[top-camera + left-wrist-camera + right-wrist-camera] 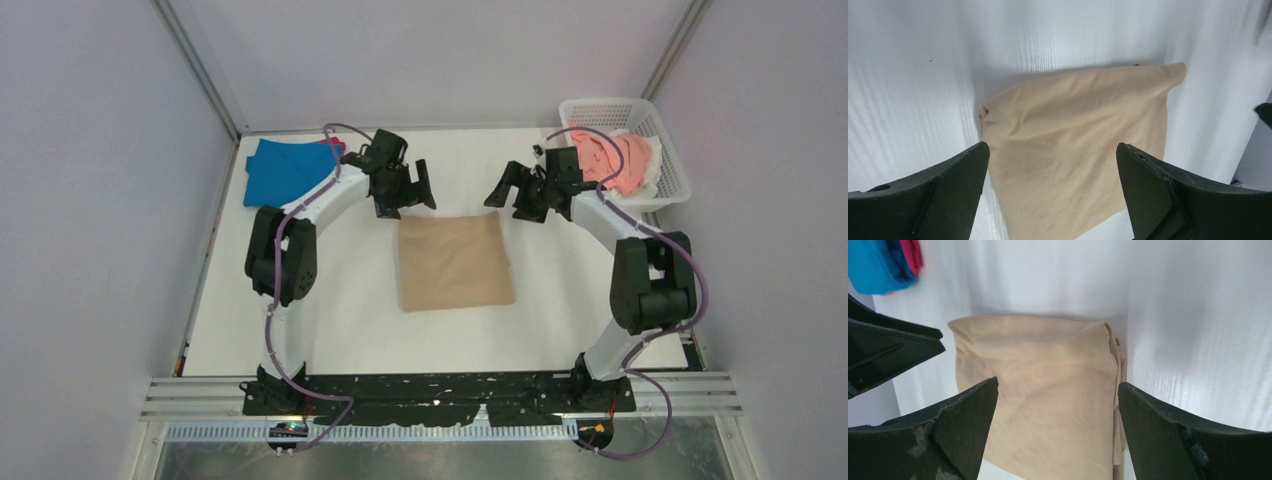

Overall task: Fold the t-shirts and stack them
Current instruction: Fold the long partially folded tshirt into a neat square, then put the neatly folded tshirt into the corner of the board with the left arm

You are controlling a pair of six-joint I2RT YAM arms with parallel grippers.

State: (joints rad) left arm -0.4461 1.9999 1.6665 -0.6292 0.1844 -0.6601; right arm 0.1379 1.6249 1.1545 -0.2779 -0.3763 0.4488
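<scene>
T-shirt in tan (pixel 455 262), folded into a near square, is lying flat at the middle of the white table (pixel 330 330). Both arms are reaching over its far edge. Left gripper (pixel 407 203) is hanging above the shirt's far left corner with its fingers spread wide, touching nothing. Right gripper (pixel 512 205) is hanging above the far right corner, fingers likewise wide apart and empty. Blue t-shirt (pixel 285 170) is lying folded at the table's far left, with a magenta t-shirt (pixel 335 147) peeking out beside it. Salmon-pink t-shirt (pixel 610 160) is sitting crumpled beside white cloth (pixel 655 158) in a white mesh basket (pixel 675 190) at the far right corner.
</scene>
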